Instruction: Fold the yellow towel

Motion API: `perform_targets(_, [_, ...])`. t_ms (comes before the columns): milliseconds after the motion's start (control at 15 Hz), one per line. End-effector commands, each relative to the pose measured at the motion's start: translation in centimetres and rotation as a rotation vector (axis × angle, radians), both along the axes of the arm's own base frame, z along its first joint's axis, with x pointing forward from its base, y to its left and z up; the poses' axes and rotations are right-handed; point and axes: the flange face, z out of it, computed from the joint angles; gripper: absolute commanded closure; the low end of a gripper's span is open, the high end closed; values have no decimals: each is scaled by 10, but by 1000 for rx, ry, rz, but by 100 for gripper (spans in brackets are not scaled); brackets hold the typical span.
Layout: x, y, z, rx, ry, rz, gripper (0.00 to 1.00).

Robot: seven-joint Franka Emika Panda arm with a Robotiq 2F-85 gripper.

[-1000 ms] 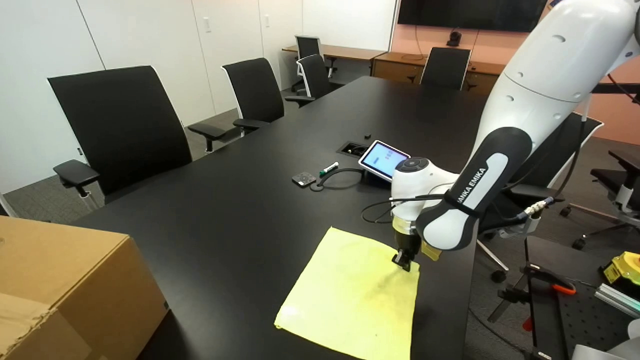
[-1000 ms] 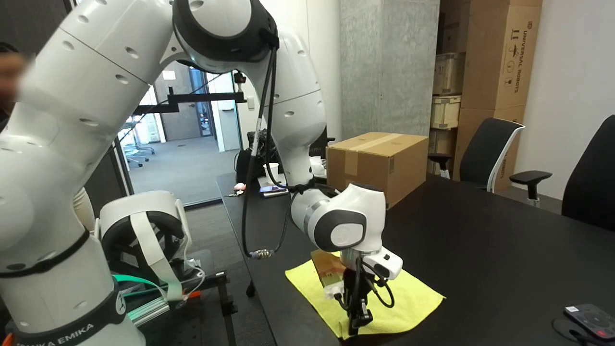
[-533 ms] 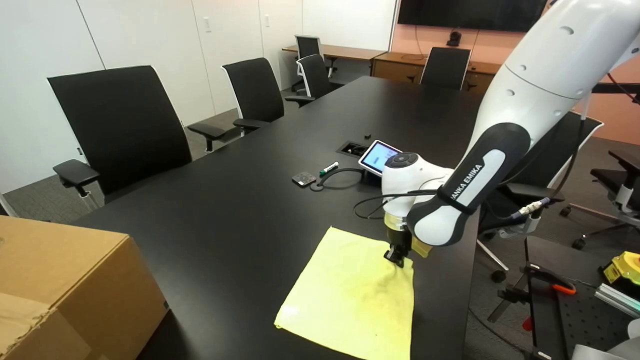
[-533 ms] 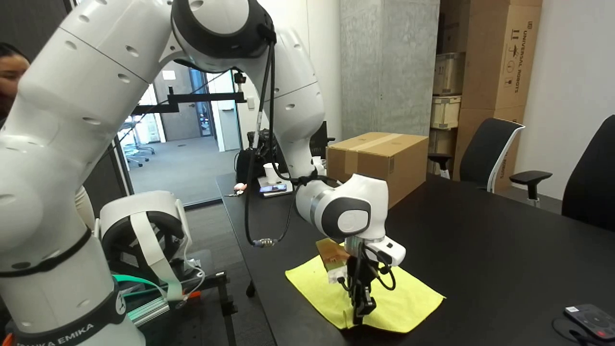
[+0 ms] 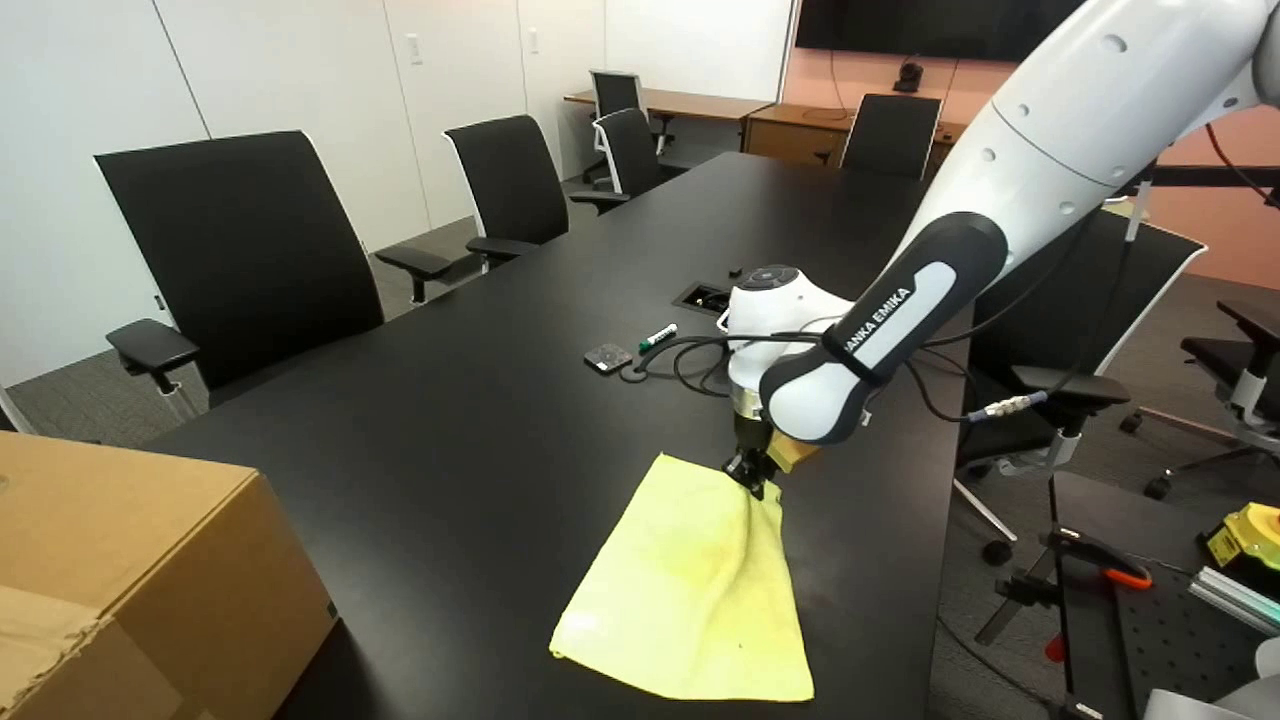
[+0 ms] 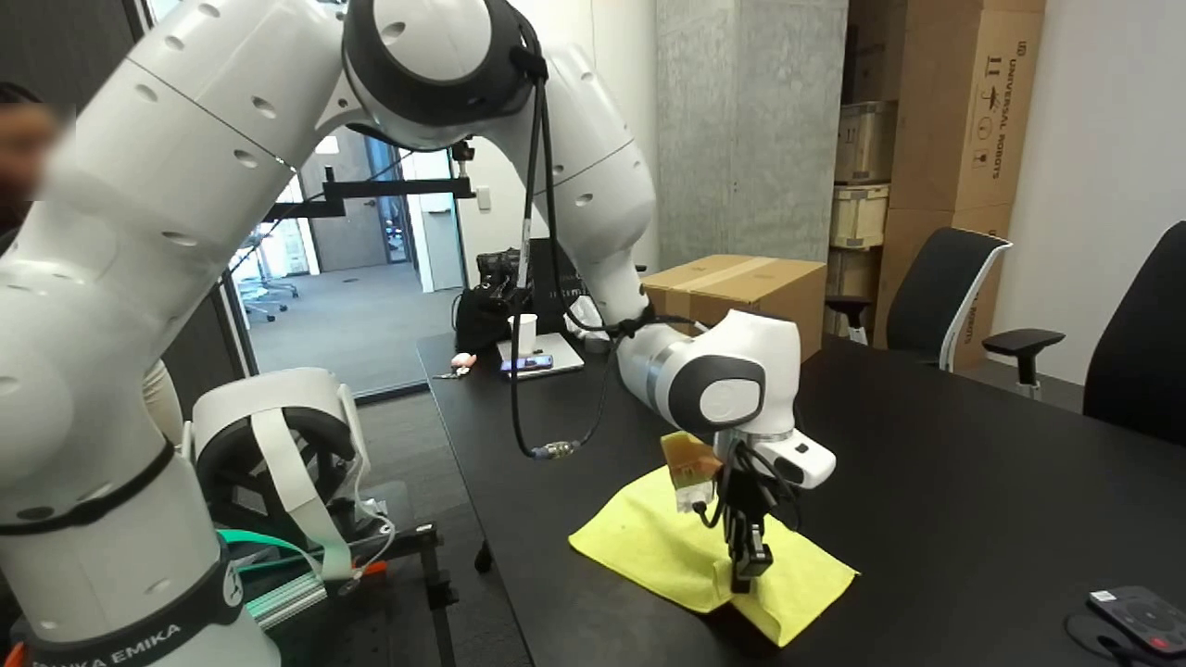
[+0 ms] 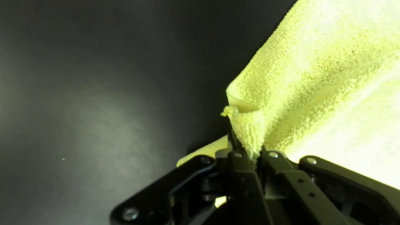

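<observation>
The black surface (image 5: 450, 480) fills the middle of an exterior view. The white arm (image 5: 1080, 120) crosses the upper right, hiding part of a chair (image 5: 1050, 325). A cardboard box (image 5: 225, 590) sits lower left. The yellow towel (image 5: 680, 590) lies creased at lower centre; the claw (image 5: 757, 489), fingers drawn together, grips a pinch of it near the edge. At the centre lie a flat dark square (image 5: 608, 358) and a marker (image 5: 658, 336).

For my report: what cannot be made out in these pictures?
Yellow towel: wrist view, cut by the right edge, partly covered by the gripper.
Cardboard box: cut by the left edge in an exterior view.
Person's face: blurred, in an exterior view.
Marker: print too small, in an exterior view.
</observation>
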Motion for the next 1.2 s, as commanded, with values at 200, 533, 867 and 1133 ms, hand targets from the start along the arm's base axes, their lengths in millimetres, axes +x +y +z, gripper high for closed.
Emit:
perform_targets(200, [72,16,31,61,-51,-69,92])
perform_targets(533, [123,30,13,-3,-113,-134,92])
perform_targets(867, [137,36,-3,-57,-112,-205,46])
perform_targets(1133, [116,66,4,-96,-47,-179,16])
